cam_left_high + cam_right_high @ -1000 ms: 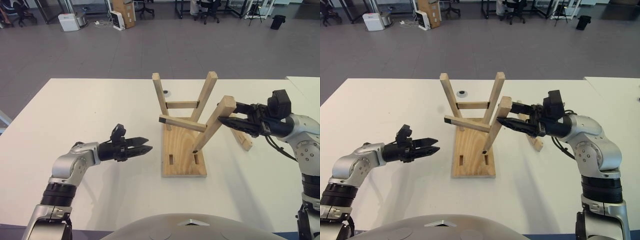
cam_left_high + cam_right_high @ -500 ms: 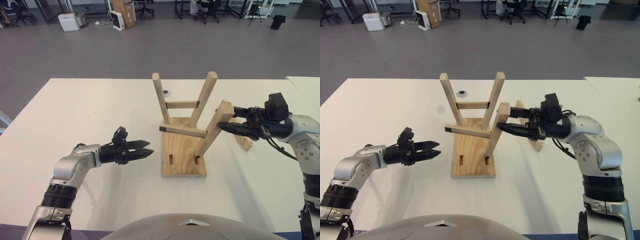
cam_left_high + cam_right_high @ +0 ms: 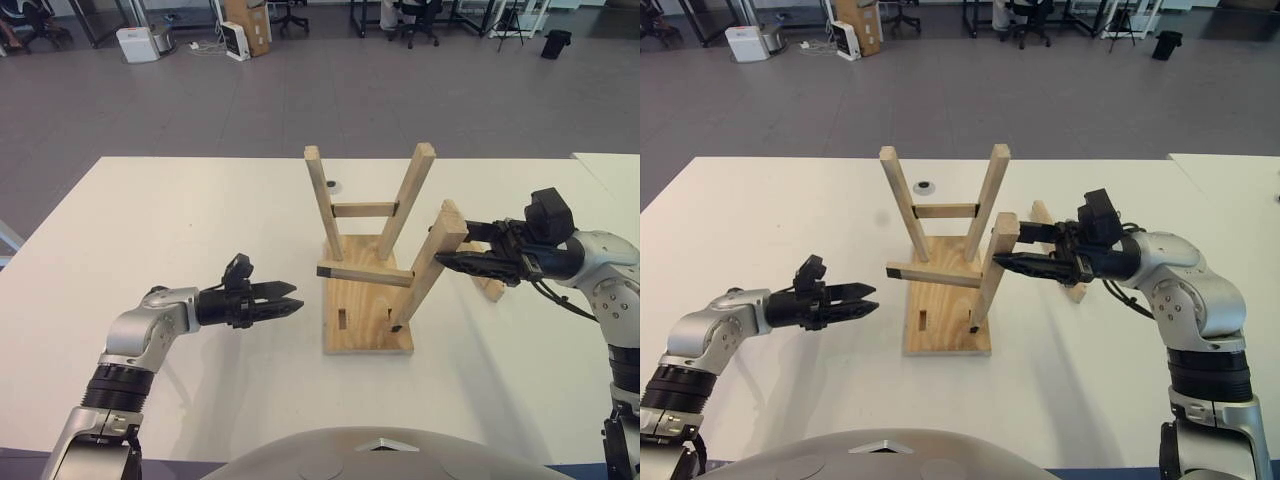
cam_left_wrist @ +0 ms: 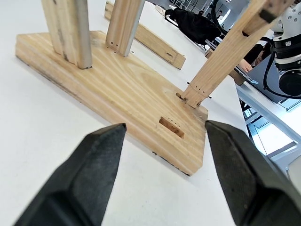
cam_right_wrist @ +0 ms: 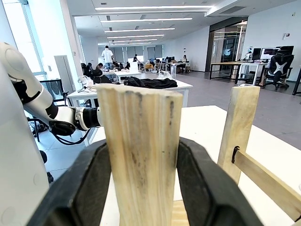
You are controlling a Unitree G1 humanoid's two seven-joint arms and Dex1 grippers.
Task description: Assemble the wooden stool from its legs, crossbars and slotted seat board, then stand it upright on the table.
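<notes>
Wooden slotted seat board (image 3: 358, 338) is lying flat mid white counter (image 3: 200, 220), with two pale upright wooden legs (image 3: 322, 205) at its 12 o'clock end. Right fingers (image 5: 80, 188) are clamped round the top of a third, tilted wooden leg (image 3: 422, 270), its foot on the board at 5 o'clock. Left fingers (image 4: 84, 188) hover at 9 o'clock, spread wide and empty.

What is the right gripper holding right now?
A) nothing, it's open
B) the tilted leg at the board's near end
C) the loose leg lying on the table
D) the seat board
B: the right gripper is shut around the top end of the tilted leg, whose lower end sits at the seat board; the loose leg lies on the table behind it.
</notes>
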